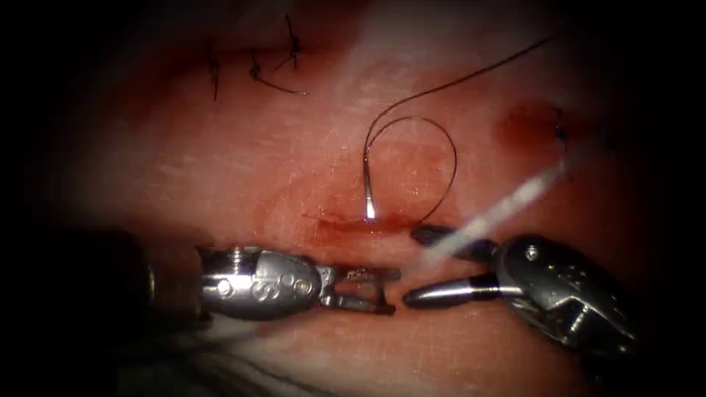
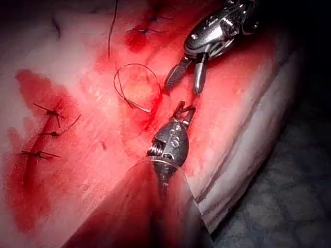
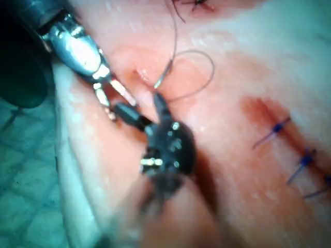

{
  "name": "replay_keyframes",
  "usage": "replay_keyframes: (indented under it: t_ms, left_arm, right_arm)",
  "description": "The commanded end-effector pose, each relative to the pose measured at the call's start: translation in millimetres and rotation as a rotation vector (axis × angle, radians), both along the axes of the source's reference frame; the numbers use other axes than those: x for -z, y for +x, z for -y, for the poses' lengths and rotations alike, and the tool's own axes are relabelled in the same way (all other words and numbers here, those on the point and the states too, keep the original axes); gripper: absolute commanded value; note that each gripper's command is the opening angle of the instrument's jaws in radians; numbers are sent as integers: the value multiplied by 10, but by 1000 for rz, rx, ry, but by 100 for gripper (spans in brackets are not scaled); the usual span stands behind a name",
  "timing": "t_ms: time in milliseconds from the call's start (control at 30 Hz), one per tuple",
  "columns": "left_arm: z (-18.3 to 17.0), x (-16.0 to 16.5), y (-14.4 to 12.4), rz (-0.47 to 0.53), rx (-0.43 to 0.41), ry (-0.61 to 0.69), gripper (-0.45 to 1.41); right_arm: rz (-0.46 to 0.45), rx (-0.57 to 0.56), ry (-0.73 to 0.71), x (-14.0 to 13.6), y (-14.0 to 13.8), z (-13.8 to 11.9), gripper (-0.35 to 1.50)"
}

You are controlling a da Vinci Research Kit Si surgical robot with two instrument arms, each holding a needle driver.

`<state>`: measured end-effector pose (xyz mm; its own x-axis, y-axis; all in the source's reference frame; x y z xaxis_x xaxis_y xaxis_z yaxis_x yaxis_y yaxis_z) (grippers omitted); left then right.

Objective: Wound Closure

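The needle (image 1: 368, 187) stands at the cut (image 1: 334, 220) in the tissue (image 1: 220, 162), its shiny lower end at the wound's edge as if stuck in; how deep it sits is unclear. Neither tool holds it. Dark thread (image 1: 450, 158) loops from its upper end round to the right and down to the cut, and a long strand runs off to the upper right. My left tool (image 1: 394, 291) lies below the cut, jaws open. My right tool (image 1: 409, 266) faces it tip to tip, jaws wide open and empty, the upper jaw beside the thread loop's lower end. The needle (image 2: 138, 106) and loop (image 3: 204, 77) also show in the wrist views.
Finished dark stitches (image 1: 257, 70) with cut ends sit at the upper left. A further stitch (image 1: 560, 132) lies by a red patch at the right. Red fluid stains the tissue around the cut. A pale blurred streak (image 1: 515, 202) crosses above the right tool.
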<state>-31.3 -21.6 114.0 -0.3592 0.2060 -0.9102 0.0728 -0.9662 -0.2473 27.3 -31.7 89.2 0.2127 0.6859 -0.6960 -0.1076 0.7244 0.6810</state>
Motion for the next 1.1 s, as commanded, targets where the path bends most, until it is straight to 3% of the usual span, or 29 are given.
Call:
replay_keyframes:
  t_ms: [33, 300, 733, 1100]
  left_arm:
    - [7, -5, -1, -16, 25, 28, -45]
    - [10, 0, 7, -17, 58, 143, -45]
    - [34, 35, -8, 165, -35, 445, -45]
    - [32, 74, 3, 249, -85, 576, -45]
  right_arm:
    - [-2, 2, 2, -6, 7, 5, 99]
    - [-3, 3, -3, -6, 6, 4, 98]
    - [-10, 18, 30, -3, 7, 8, 94]
    - [-3, 9, 105, -3, 4, 7, 86]
